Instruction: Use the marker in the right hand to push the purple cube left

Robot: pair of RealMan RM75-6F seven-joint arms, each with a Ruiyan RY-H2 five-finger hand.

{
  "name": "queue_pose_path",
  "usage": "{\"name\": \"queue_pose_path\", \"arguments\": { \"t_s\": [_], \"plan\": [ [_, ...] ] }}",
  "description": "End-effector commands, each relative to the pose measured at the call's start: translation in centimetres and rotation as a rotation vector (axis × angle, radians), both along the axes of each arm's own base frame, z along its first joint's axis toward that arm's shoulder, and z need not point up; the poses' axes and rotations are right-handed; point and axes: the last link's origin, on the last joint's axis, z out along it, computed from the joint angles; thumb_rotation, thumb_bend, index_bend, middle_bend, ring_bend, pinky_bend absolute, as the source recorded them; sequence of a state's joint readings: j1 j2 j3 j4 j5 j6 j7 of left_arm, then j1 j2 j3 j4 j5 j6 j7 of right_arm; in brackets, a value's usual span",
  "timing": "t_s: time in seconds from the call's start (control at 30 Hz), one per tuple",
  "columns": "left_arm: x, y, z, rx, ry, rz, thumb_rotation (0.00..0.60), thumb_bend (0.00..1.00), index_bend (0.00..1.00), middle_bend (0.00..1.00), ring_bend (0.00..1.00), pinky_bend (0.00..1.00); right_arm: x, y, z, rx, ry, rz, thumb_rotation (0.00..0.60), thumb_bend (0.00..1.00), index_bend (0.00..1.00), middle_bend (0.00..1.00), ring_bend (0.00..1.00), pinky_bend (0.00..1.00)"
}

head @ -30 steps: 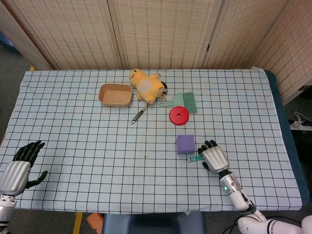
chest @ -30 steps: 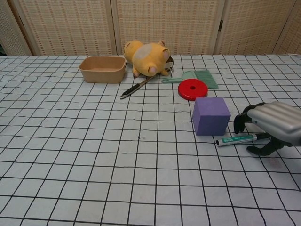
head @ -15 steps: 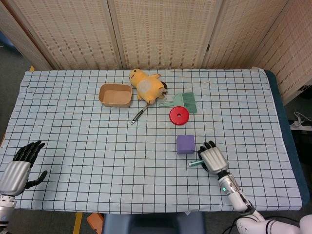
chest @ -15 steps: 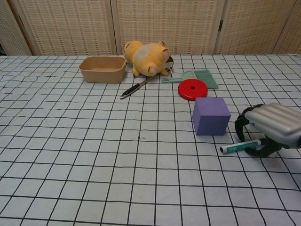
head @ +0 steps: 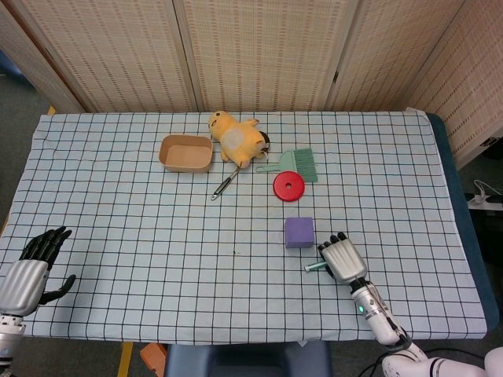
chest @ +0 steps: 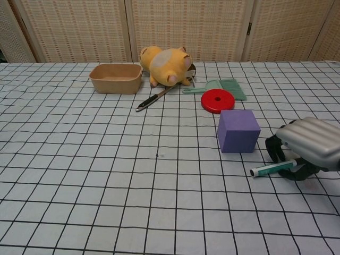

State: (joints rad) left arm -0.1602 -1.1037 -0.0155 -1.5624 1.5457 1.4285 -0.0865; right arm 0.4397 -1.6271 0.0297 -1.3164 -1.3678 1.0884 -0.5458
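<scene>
The purple cube point(head: 299, 232) point(chest: 238, 130) rests on the checked cloth right of centre. My right hand point(head: 342, 258) point(chest: 307, 148) is low over the table, just right of the cube and slightly nearer the front. It holds a green-and-white marker point(head: 316, 267) point(chest: 271, 169), whose tip points left and lies in front of the cube's right corner, apart from it. At the front left corner my left hand point(head: 31, 272) rests with its fingers apart, holding nothing; the chest view does not show it.
A red disc point(head: 288, 186) point(chest: 218, 100) lies just behind the cube. Further back are a green brush point(head: 293, 162), a yellow plush toy point(head: 236, 137), a tan tray point(head: 186, 153) and a black-handled tool point(head: 224, 185).
My right hand has drawn back toward the table's front and slightly right with the marker. The marker tip now sits lower and further from the cube. The cube has not moved.
</scene>
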Motion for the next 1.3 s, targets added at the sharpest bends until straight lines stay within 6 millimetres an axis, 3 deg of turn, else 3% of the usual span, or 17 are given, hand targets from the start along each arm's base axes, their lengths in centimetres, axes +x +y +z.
{"name": "queue_pose_path", "arguments": {
  "t_s": [0.03, 0.27, 0.5, 0.77, 0.93, 1.1, 1.3],
  "plan": [
    [0.0, 0.0, 0.0, 0.001, 0.000, 0.000, 0.600, 0.36, 0.00, 0.00, 0.00, 0.10, 0.0, 0.1, 0.1, -0.006, 0.002, 0.001, 0.600, 0.40, 0.83, 0.61, 0.42, 0.40],
    [0.0, 0.0, 0.0, 0.002, 0.001, 0.000, 0.600, 0.35, 0.00, 0.00, 0.00, 0.10, 0.0, 0.1, 0.5, -0.040, -0.011, 0.015, 0.600, 0.42, 0.93, 0.68, 0.54, 0.54],
    [-0.1, 0.0, 0.0, 0.003, 0.005, 0.003, 0.600, 0.35, 0.00, 0.00, 0.00, 0.10, -0.5, 0.2, 2.0, -0.085, -0.072, 0.016, 0.600, 0.44, 0.97, 0.72, 0.59, 0.58],
    [0.0, 0.0, -0.2, 0.002, 0.015, 0.003, 0.600, 0.36, 0.00, 0.00, 0.00, 0.10, -4.1, -0.6, 5.9, -0.193, -0.077, -0.107, 0.600, 0.44, 0.97, 0.72, 0.59, 0.58],
    [0.0, 0.2, -0.6, -0.010, 0.023, 0.009, 0.600, 0.36, 0.00, 0.00, 0.00, 0.10, -5.6, -2.9, 7.4, -0.251, -0.072, -0.166, 0.600, 0.44, 0.97, 0.72, 0.60, 0.58],
    [0.1, 0.4, -0.8, -0.011, 0.026, 0.009, 0.600, 0.35, 0.00, 0.00, 0.00, 0.10, -4.8, -5.4, 6.7, -0.235, -0.092, -0.172, 0.600, 0.44, 0.97, 0.72, 0.60, 0.58],
    [0.0, 0.5, -0.6, -0.006, 0.022, 0.013, 0.600, 0.35, 0.00, 0.00, 0.00, 0.10, -2.4, -6.6, 4.5, -0.176, -0.098, -0.122, 0.600, 0.44, 0.97, 0.72, 0.60, 0.58]
  ]
}}
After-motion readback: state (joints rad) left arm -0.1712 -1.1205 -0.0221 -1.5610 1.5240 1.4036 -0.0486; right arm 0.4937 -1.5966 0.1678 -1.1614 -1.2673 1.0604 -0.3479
